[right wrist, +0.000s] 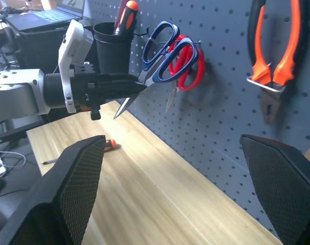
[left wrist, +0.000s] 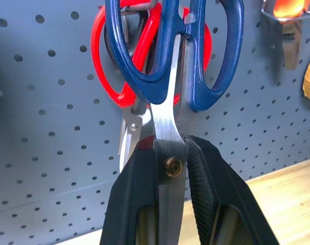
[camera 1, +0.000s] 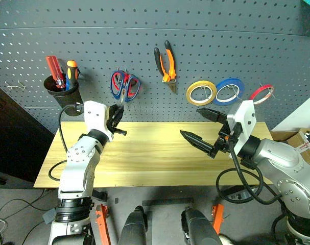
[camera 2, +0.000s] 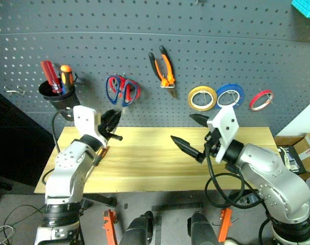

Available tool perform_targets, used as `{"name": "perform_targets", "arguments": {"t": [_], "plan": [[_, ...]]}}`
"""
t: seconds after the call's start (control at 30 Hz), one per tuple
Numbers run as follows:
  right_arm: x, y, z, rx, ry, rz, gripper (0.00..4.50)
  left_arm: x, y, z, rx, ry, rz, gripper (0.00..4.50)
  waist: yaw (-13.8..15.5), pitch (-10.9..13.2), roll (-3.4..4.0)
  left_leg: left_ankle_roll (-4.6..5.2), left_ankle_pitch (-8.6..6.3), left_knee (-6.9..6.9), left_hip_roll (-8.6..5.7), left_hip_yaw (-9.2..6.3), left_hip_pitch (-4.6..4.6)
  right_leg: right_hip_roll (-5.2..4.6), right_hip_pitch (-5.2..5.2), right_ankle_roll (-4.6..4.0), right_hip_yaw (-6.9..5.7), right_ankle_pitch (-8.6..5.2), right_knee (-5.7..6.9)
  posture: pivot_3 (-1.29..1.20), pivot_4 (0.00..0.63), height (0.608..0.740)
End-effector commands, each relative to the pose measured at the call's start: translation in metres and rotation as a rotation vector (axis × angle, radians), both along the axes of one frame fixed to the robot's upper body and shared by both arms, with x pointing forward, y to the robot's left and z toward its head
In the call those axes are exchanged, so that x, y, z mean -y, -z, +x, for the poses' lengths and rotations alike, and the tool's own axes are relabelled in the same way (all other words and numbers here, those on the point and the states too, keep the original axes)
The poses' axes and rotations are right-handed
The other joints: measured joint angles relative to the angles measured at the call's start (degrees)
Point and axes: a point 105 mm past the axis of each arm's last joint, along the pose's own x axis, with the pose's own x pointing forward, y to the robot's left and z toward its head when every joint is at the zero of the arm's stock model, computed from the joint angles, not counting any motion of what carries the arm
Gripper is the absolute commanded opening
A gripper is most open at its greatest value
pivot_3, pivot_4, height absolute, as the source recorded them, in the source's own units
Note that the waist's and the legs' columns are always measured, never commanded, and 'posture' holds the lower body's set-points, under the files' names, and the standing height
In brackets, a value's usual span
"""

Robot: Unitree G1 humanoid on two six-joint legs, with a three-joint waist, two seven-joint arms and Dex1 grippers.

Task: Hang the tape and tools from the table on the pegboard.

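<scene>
Against the pegboard (left wrist: 47, 76), left jaws clamp blue scissors (left wrist: 167, 76); right jaws gape.

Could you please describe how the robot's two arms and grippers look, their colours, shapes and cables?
Both arms are silver-grey metal with rounded joints and black rings. Each wrist carries a white block. The left gripper and right gripper have two black tapered fingers with ribbed pads. Black cables loop beside each forearm.

A grey wall (camera 1: 206, 20) runs across the back, curving slightly along its upper part. Below, the floor (camera 1: 22, 204) is dark grey, with loose cables (camera 1: 6, 212) at the left. Cardboard boxes (camera 1: 297, 140) sit at the right, beside a white surface (camera 1: 305, 115). In the right wrist view, a laptop (right wrist: 40, 15) rests on a dark desk (right wrist: 37, 38).
</scene>
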Motion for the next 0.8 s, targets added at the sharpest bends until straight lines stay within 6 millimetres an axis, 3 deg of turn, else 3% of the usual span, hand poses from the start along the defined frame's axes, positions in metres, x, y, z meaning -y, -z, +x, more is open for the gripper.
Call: {"name": "perform_targets", "arguments": {"t": [0.03, 0.17, 0.3, 0.43, 0.57, 0.7, 0.8], "plan": [[-0.003, -0.026, -0.006, 0.103, -0.024, 0.057, 4.5, 0.004, -0.011, 0.0, 0.047, 0.014, -0.016, 0.85, -0.2, 0.0, 0.0, 0.0, 0.0, 0.0, 0.0, -0.01, 0.0, 0.0, 0.0, 0.0, 0.0, 0.0, 0.01, -0.12, 0.222, 0.74], [-0.005, -0.03, -0.008, 0.112, -0.042, 0.066, 4.5, 0.001, 0.002, -0.004, -0.002, 0.006, -0.018, 2.01, -0.3, 0.0, 0.0, 0.0, 0.0, -0.01, 0.01, -0.02, 0.0, 0.01, 0.0, -0.01, -0.01, 0.0, 0.01, -0.12, 0.223, 0.74], [-0.008, -0.011, -0.008, 0.03, -0.032, 0.028, 4.5, -0.017, 0.043, -0.015, -0.181, -0.054, 0.018, 3.26, -0.8, 0.0, 0.0, 0.0, 0.0, -0.02, 0.01, -0.01, 0.0, 0.01, 0.0, -0.01, 0.02, 0.0, 0.02, -0.11, 0.227, 0.74], [-0.016, 0.023, -0.007, -0.164, 0.006, -0.034, 4.5, -0.044, 0.079, -0.029, -0.397, -0.093, 0.056, 3.26, -1.3, 0.0, 0.0, 0.0, 0.0, -0.03, 0.04, -0.05, 0.01, 0.02, -0.03, -0.03, -0.01, -0.01, 0.09, -0.11, 0.237, 0.74], [-0.026, 0.039, -0.006, -0.306, 0.03, -0.033, 4.5, -0.079, 0.083, -0.031, -0.495, -0.172, 0.132, 3.26, -1.3, 0.0, -0.01, 0.08, 0.05, -0.01, 0.07, -0.07, 0.03, 0.03, -0.03, -0.06, -0.02, 0.01, 0.12, -0.1, 0.249, 0.74], [-0.039, 0.055, 0.002, -0.435, 0.075, -0.047, 4.5, -0.1, 0.093, -0.036, -0.642, -0.153, 0.169, 3.26, -1.3, 0.0, -0.02, 0.1, 0.07, -0.01, 0.08, -0.06, 0.04, 0.02, -0.03, -0.12, -0.01, 0.02, 0.1, -0.09, 0.262, 0.74], [-0.053, 0.055, 0.007, -0.455, 0.071, -0.056, 4.5, -0.116, 0.104, -0.037, -0.752, -0.152, 0.145, 3.26, -1.3, 0.1, 0.0, 0.11, 0.07, -0.06, 0.09, -0.05, 0.03, 0.01, -0.07, -0.14, -0.02, 0.0, 0.09, -0.09, 0.272, 0.74]]}}
